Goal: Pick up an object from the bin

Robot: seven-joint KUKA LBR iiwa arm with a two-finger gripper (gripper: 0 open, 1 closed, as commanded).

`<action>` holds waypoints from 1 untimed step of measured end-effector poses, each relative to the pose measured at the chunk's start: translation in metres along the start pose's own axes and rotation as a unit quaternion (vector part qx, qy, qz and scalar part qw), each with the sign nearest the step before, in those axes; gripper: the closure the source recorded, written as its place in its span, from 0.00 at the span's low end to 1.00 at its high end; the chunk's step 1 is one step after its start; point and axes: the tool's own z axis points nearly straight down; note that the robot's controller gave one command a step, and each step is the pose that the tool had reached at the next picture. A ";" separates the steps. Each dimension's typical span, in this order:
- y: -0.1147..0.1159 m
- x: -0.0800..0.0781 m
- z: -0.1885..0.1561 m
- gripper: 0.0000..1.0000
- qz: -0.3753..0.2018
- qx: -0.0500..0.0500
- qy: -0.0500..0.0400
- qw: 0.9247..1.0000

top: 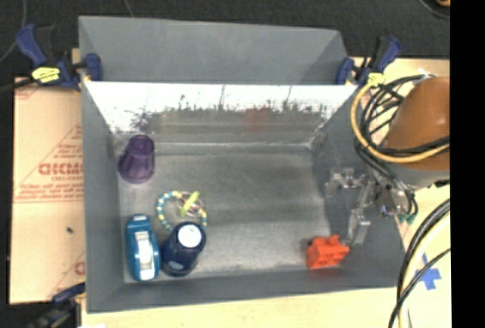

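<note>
Arm [421, 122] in from the right, its orange-covered wrist and looped black cables hanging over the right rim of the grey bin [212, 46]. The pincer [355, 232] points down close along the right wall, low inside the bin. Its tip sits just above and to the right of an orange-red block [326, 251]. Touching it, or a sliver apart? The view won't settle that. Released or clenched? That cannot be told either; the metalwork runs together from this angle.

The block lies on the bin floor in the near right corner, on its own. Everything else is over on the left side, well apart from the pincer. A purple cup [137, 158] sits toward the back left, near the left wall. Nearer the front is a ring of pale coloured beads [180, 206]. Just below it stands a dark blue bottle [183, 247] with a white cap. Right beside the bottle, in the near left corner, lies a blue-and-white oblong item [141, 247].
</note>
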 end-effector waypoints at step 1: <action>0.001 -0.002 -0.005 0.00 -0.003 0.001 -0.004 1.000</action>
